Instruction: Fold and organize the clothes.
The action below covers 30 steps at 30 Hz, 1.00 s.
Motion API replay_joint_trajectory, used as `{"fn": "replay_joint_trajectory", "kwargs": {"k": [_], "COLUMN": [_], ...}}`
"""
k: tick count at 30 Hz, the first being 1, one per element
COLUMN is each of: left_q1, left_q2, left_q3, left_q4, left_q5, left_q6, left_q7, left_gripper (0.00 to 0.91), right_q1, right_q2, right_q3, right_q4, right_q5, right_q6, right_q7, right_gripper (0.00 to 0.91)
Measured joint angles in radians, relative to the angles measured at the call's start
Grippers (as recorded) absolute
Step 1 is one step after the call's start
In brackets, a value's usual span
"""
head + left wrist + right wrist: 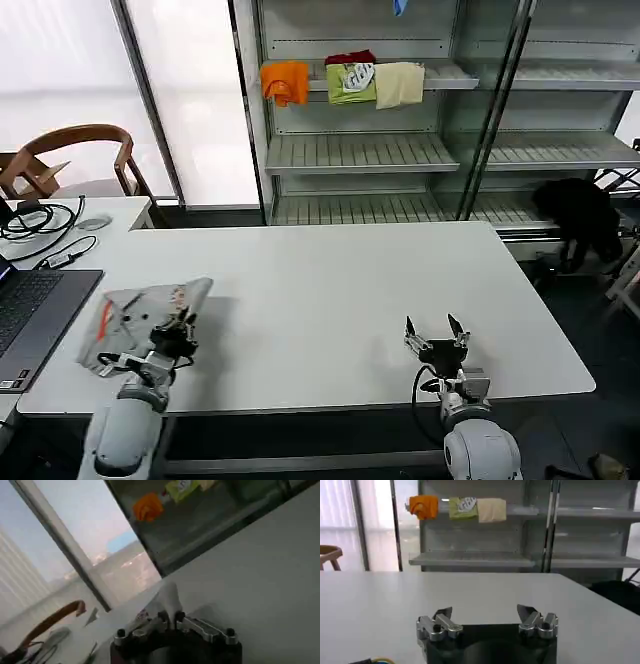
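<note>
A light grey shirt (pixel 140 312) with an orange-red neck strip and a small coloured print lies crumpled at the front left of the white table (pixel 330 290). My left gripper (pixel 181 325) is shut on a raised fold of that shirt (pixel 167 600), pinched between the two fingertips in the left wrist view. My right gripper (pixel 434 330) hovers open over bare table near the front edge, right of centre, its jaws spread wide with nothing between them (pixel 485 612).
A laptop (pixel 25 315) and cables (pixel 45 225) sit at the left. A wooden chair (pixel 70 160) stands behind. Shelves at the back hold orange (pixel 285 82), green (pixel 350 82) and cream (pixel 400 85) folded garments. A black bundle (pixel 580 215) lies at the right.
</note>
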State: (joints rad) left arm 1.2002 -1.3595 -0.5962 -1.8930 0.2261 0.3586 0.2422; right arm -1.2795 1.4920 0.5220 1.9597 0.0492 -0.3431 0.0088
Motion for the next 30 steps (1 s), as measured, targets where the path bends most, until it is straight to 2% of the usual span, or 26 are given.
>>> {"fn": "replay_joint_trajectory", "kwargs": {"k": [10,11,12,17,23,30], "left_q1": [-0.065,-0.073,-0.081,-0.106,-0.111,-0.098], "left_q2": [-0.069,-0.077,-0.086,-0.131,-0.15,-0.14], "left_q3": [0.168,0.184,0.201,0.273,0.316,0.333], "left_q4": [0.04,0.048,0.056,0.081,0.078,-0.002], "left_q5": [-0.2,-0.209,-0.218,-0.263,-0.311,-0.376], "left_q6": [0.062,0.064,0.067,0.067,0.064,0.068], "left_q7": [-0.059,-0.062,-0.066,-0.095,-0.138,-0.201], "left_gripper": [0.02,0.846,0.907,0.907,0.907,0.907], "right_q1": [0.018,0.02,0.022,0.032,0.052,0.097], "right_q2": [-0.002,-0.002,-0.002,0.004,0.024,0.074], "right_q3": [-0.001,-0.002,-0.004,-0.011,-0.036,-0.084], "right_q4": [-0.008,-0.007,-0.005,0.003,0.007,-0.015], "right_q5": [-0.013,-0.014,-0.015,-0.015,0.002,0.09], "right_q6": [-0.016,-0.018,-0.019,-0.032,-0.059,-0.12], "right_q7": [-0.001,-0.002,-0.003,-0.004,-0.002,0.019], "right_gripper": [0.907,0.907,0.907,0.907,0.907,0.907]}}
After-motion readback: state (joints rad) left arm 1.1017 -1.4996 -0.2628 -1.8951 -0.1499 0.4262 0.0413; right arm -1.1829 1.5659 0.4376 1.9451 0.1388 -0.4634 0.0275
